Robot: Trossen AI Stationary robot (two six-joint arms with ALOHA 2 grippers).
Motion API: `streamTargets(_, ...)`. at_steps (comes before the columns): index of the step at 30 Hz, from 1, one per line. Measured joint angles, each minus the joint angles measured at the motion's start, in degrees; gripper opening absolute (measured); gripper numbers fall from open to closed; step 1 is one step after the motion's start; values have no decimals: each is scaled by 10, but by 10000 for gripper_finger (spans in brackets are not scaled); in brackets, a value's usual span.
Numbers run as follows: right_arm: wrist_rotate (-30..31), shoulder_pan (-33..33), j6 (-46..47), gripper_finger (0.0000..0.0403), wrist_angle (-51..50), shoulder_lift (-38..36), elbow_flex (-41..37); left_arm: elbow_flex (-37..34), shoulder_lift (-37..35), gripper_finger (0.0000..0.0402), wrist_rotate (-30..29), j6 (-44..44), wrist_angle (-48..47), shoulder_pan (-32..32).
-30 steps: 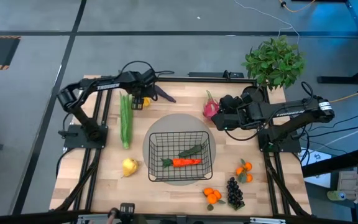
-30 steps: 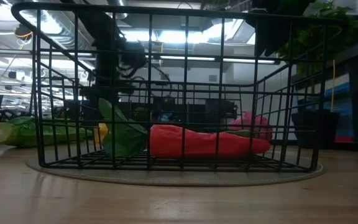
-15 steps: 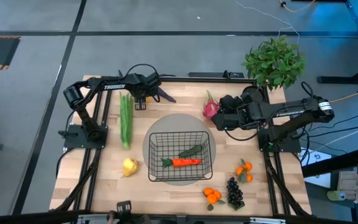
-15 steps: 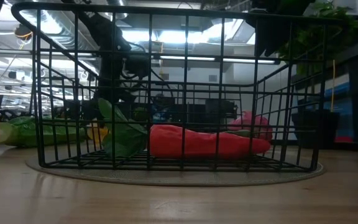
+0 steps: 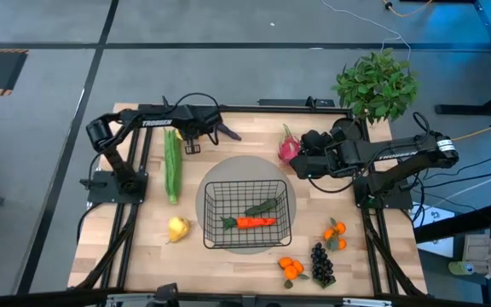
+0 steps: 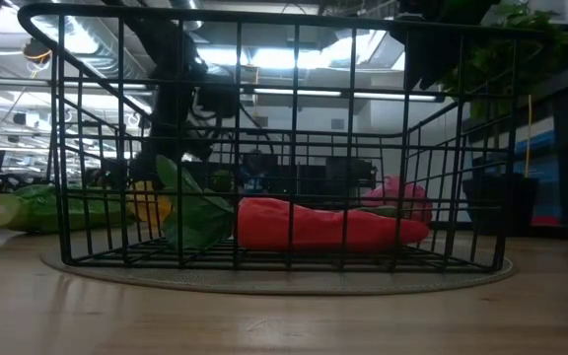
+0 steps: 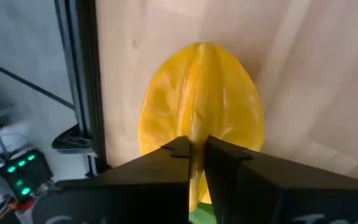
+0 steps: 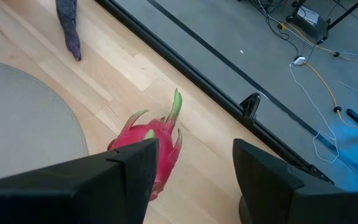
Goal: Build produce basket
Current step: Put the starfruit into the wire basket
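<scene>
A yellow ridged fruit (image 7: 197,93) lies on the wood at the table's far left, with my left gripper (image 7: 196,149) shut on it. In the high view that gripper (image 5: 187,139) covers the fruit. The fruit (image 6: 149,202) also shows through the wires in the low view. The black wire basket (image 5: 214,192) stands mid-table on a round mat and holds an orange carrot (image 5: 255,222). My right gripper (image 8: 194,168) is open at the far right. Its fingers stand just short of a pink dragon fruit (image 8: 146,144) that lies on the table. My left gripper pinches the yellow fruit's middle ridge (image 7: 197,134) between its two fingertips, at the end of the fruit nearest the gripper. The fingers come from above, pointing down, along the ridge. The fruit lies lengthwise on the wood beneath them.
Long green stalks (image 5: 172,166) lie beside the left gripper and a purple eggplant (image 5: 227,130) lies just to its right. A yellow pear (image 5: 177,228) sits left of the basket. Oranges (image 5: 292,268), grapes (image 5: 321,263) and more oranges (image 5: 336,232) are near right. A potted plant (image 5: 378,83) stands far right.
My left gripper has stayed over the yellow fruit and has shut on it. In the low view the fruit has shifted slightly toward the left.
</scene>
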Motion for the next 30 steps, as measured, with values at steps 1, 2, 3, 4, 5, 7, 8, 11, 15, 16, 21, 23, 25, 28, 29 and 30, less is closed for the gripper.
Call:
streamTargets(1, 0, 0, 0, 204, 0, 0, 0, 0, -10, 4, -10, 0, 0, -6)
streamTargets(2, 0, 0, 0, 204, 0, 0, 0, 1, -19, 4, -16, 0, 0, -10)
streamTargets(3, 0, 0, 0, 204, 0, 0, 0, 1, -29, 3, -19, 0, -1, -15)
streamTargets(4, 0, 0, 0, 204, 0, 0, 0, 1, -41, 2, -19, -1, -4, -19)
streamTargets(5, 0, 0, 0, 204, 0, 0, 0, 1, -54, 2, -20, -7, -6, -24)
streamTargets(7, 0, 0, 0, 204, 0, 0, 0, 1, -84, 2, -19, -19, -6, -37)
streamTargets(8, 0, 0, 0, 204, 0, 0, 0, 1, -101, 2, -14, -28, -9, -44)
streamTargets(11, 0, 0, 0, 204, 0, 0, 0, 2, -155, 1, 7, -56, -8, -72)
streamTargets(15, 0, 0, 0, 204, 0, 0, 0, 2, -229, 1, 62, -101, 11, -120)
streamTargets(16, 0, 0, 0, 204, 0, 0, 0, 2, -246, 1, 80, -113, 21, -133)
streamTargets(21, 11, 0, 0, 204, 0, 0, 0, 2, -306, 0, 189, -134, 113, -197)
streamTargets(23, 15, 0, 0, 204, 0, 0, 0, 3, -315, 0, 236, -134, 161, -222)
streamTargets(25, 15, 0, 0, 204, 0, 0, 0, 3, -317, 0, 280, -138, 186, -244)
streamTargets(28, 15, 0, 0, 204, 0, 0, 0, 2, -316, 6, 311, -149, 216, -271)
streamTargets(29, 15, 0, 0, 204, 0, 0, 0, 2, -315, 11, 310, -148, 221, -280)
streamTargets(30, 15, 0, 0, 204, 0, 0, 0, 2, -311, 17, 308, -145, 226, -287)
